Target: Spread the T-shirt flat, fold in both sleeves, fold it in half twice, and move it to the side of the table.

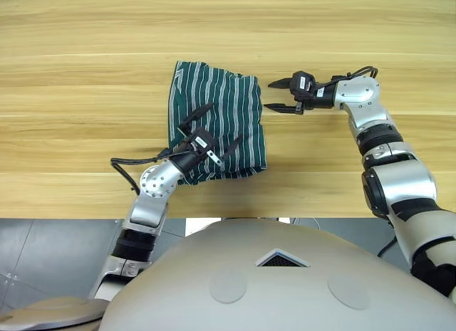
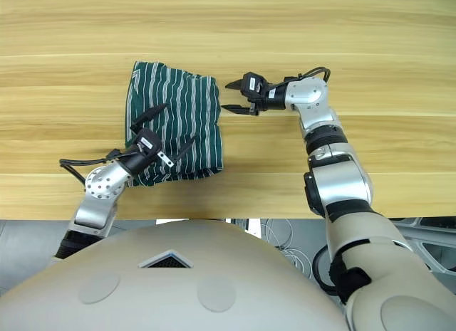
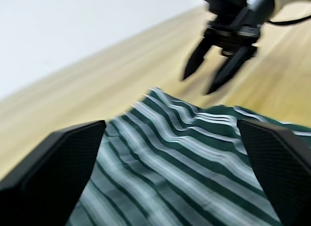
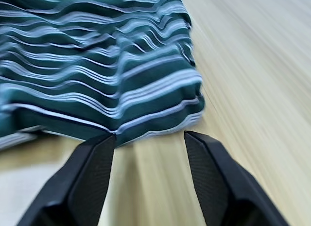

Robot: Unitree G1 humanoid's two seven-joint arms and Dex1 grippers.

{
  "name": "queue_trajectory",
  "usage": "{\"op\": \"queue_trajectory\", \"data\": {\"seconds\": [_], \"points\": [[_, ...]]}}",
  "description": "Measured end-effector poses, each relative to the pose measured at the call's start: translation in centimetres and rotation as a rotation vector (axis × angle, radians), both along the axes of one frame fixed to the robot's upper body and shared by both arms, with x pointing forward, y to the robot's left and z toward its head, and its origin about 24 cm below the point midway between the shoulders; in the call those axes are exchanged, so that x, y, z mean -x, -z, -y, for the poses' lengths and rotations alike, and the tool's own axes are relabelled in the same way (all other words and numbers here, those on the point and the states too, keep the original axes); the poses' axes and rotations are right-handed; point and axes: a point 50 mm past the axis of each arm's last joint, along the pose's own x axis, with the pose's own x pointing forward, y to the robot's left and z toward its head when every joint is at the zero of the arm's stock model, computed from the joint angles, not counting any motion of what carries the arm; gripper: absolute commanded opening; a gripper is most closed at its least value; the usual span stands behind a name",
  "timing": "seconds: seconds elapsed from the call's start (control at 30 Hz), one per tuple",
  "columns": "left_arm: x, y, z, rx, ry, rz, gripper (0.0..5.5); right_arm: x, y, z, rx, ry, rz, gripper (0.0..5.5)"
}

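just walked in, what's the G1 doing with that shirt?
The robot is working on a green striped T-shirt, which lies folded into a compact bundle on the wooden table. The left gripper is open over the near part of the shirt and grips nothing. The right gripper is open just off the shirt's right edge, pointing at it. Neither holds the cloth at this moment.

The T-shirt [image 1: 221, 110] is dark green with thin white stripes. It is folded into a compact, roughly rectangular bundle and lies flat on the wooden surface [image 1: 320, 32], left of centre. The fabric is rippled, and stacked layers show along its near edge.
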Motion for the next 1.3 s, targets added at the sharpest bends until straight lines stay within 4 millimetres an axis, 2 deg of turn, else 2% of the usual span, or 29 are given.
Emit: {"op": "queue_trajectory", "data": {"seconds": [0.1, 0.2, 0.27, 0.33, 0.4, 0.53, 0.63, 0.7, 0.9, 1.07, 1.3], "points": [[-0.2, -2.9, -4.4, -0.035, 0.006, 0.098, 5.37, 2.5, -1.4, 2.4, -0.046, -0.125, 0.049, 3.65], [0.5, -4.8, -7.8, -0.148, 0.072, 0.152, 5.4, 5.8, -1.8, 3.8, -0.025, -0.221, 0.066, 4.14], [1.3, -4.8, -10.2, -0.312, 0.118, 0.132, 5.4, 7.1, -1.7, 4.1, 0.041, -0.261, 0.129, 4.14], [1.9, -3.9, -11.9, -0.479, 0.164, 0.068, 5.4, 7.4, -1.5, 3.5, 0.079, -0.277, 0.223, 4.14], [2.4, -2.9, -12.9, -0.575, 0.195, 0.011, 5.4, 7.4, -1.3, 2.4, 0.094, -0.292, 0.338, 4.14], [3.6, -0.9, -13.6, -0.713, 0.31, -0.054, 5.4, 8.3, 0.2, 0.1, 0.112, -0.377, 0.432, 4.14], [3.6, -0.7, -13.5, -0.782, 0.383, -0.001, 5.4, 8.4, 0.9, -1.1, 0.109, -0.423, 0.459, 4.14], [3.2, -0.6, -12.7, -0.802, 0.426, 0.049, 5.4, 8.6, 1.2, -1.9, 0.095, -0.453, 0.47, 4.14], [2.7, 0.0, -9.8, -0.752, 0.515, 0.132, 5.4, 8.5, 1.5, -2.7, 0.079, -0.466, 0.489, 4.14], [2.4, 0.3, -8.2, -0.724, 0.569, 0.172, 5.4, 8.1, 1.5, -3.1, 0.092, -0.479, 0.524, 3.31], [1.6, 1.1, -7.4, -0.735, 0.615, 0.226, 4.09, 8.9, 2.0, -2.9, 0.086, -0.527, 0.513, 1.98]]}}
